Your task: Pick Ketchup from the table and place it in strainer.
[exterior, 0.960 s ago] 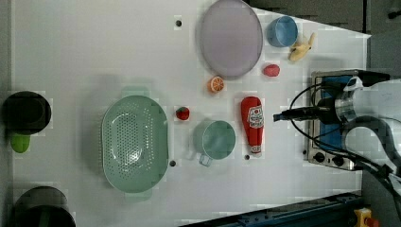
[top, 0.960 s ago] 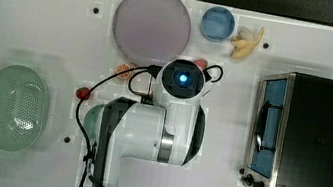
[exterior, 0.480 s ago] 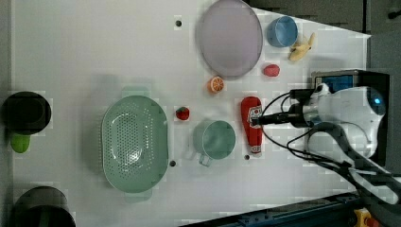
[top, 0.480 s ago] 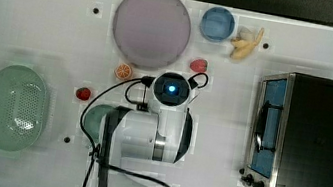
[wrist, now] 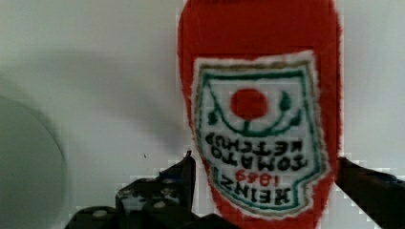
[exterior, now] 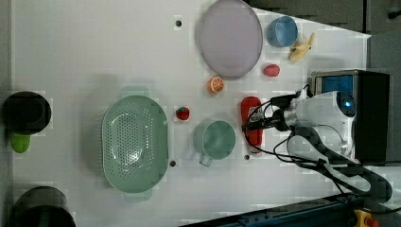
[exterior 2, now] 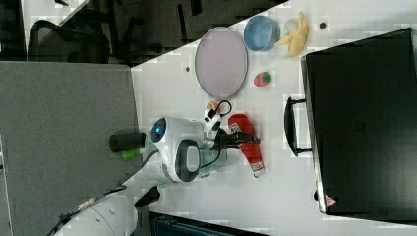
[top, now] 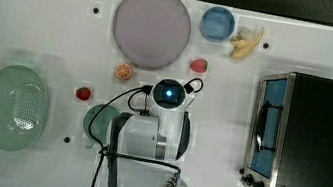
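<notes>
A: Start at the gripper (wrist: pixel 265 191). What is it doing?

B: In the wrist view its fingers (wrist: pixel 184 174) are spread wide, one on each side of the Ketchup (wrist: pixel 260 109), and they grip nothing. The label sits in the gap between them, with white table showing on both sides of the bottle

A: So the bottle is right under the tool?

B: Yes. In the left view the gripper (exterior: pixel 255 124) comes in from the frame's right and hangs over the middle of the Ketchup (exterior: pixel 250 120), which lies flat on the table (exterior: pixel 94 52), right of centre

A: Which way does its long axis run?

B: Up and down in the left view, red base toward the frame's top, white cap toward the bottom. The right view agrees: the Ketchup (exterior 2: pixel 247 139) lies with its cap low in the frame, and the gripper (exterior 2: pixel 236 139) crosses its body from the frame's left. I judge the fingers straddle the short width, which suits a squeeze across the body

A: And the strainer?

B: The strainer (exterior: pixel 135 144) sits left of centre in the left view, well apart from the bottle, with a green cup (exterior: pixel 215 139) between them. In the top view the strainer (top: pixel 15 107) is at the frame's left edge, the arm (top: pixel 153 134) in the middle

A: So what does the next move hang on?

B: My guess: coming straight down over the bottle and closing, then carrying it past the cup toward the left view's left
</notes>
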Available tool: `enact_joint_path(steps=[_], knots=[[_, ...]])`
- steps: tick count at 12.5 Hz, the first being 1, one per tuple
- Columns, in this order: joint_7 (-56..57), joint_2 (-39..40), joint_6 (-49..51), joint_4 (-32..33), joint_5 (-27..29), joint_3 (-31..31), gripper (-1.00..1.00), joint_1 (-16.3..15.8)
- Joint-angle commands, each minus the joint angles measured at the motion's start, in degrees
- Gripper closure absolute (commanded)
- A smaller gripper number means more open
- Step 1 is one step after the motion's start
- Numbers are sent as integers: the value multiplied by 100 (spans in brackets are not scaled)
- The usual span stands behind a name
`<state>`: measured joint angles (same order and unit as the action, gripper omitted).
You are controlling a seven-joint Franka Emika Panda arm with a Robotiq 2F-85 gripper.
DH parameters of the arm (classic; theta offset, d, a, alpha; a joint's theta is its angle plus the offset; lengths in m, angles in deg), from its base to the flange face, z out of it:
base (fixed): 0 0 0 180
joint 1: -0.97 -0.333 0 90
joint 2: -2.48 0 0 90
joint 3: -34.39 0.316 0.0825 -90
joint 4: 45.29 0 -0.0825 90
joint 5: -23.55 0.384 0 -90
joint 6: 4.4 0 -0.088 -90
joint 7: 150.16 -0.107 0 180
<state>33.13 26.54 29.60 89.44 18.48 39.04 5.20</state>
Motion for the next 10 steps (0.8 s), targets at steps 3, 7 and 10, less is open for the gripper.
enact_joint_path(steps=[3, 7, 10], knots=[[186, -153, -324, -44, 4, 30, -26, -74], [136, -925, -168, -38, 15, 47, -26, -75], [83, -1965, 928, -150, 32, 156, -26, -86]])
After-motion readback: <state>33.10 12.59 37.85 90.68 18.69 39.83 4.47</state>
